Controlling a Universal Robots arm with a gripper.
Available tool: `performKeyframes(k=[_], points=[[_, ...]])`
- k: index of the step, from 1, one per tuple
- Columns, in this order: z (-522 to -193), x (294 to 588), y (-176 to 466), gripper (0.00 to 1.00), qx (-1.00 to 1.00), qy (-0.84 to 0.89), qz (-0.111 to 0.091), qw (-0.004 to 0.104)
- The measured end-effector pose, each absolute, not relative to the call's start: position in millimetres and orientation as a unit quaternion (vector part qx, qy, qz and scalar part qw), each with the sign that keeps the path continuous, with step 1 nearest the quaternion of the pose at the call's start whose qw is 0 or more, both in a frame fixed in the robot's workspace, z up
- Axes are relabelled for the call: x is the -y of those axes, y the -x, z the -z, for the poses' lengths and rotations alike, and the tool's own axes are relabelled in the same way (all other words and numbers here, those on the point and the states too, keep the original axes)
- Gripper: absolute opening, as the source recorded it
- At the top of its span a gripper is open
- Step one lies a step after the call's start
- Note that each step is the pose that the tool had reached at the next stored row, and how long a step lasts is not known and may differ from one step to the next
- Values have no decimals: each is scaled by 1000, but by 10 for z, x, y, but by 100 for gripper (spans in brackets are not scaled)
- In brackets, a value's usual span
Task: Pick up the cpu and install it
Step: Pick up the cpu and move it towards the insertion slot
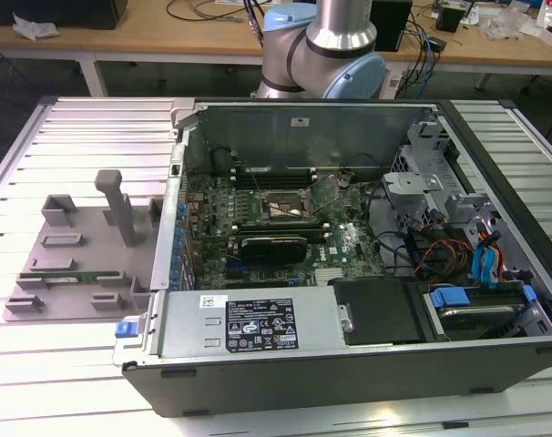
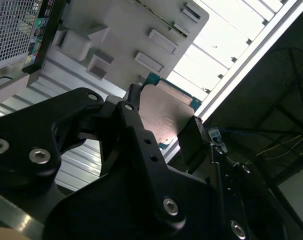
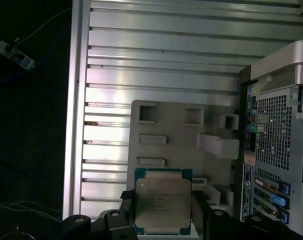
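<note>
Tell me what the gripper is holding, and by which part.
The cpu, pinched by two opposite edges between the jaws of the gripper.

Arm (image 1: 335, 23): smooth silver-grey metal tube. Joint housings are rounded and grey, closed off with pale blue caps (image 1: 362, 73).

Gripper (image 2: 164, 117): matt black all over. Broad flat links (image 2: 141, 145) with rounded ends overlap at the pivots. Silver socket-head screws (image 2: 39, 156) sit at the pivots, several in sight in the second wrist view. One link has a short row of small dark holes along its length. Fingers (image 2: 191, 140) are black and blocky at the tip, narrower than the links behind them.

First wrist view: the same black links, with round screw heads at the knuckles on both sides.
</note>
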State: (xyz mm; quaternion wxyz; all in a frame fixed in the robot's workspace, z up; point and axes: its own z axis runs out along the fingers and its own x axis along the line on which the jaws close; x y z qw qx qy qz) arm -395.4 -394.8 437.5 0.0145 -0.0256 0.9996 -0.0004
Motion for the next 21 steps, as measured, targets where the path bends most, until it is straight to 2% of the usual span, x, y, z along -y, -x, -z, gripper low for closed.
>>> performKeyframes(k=[21], points=[[-4372,3947,3707,55,-1000,26,1,14]])
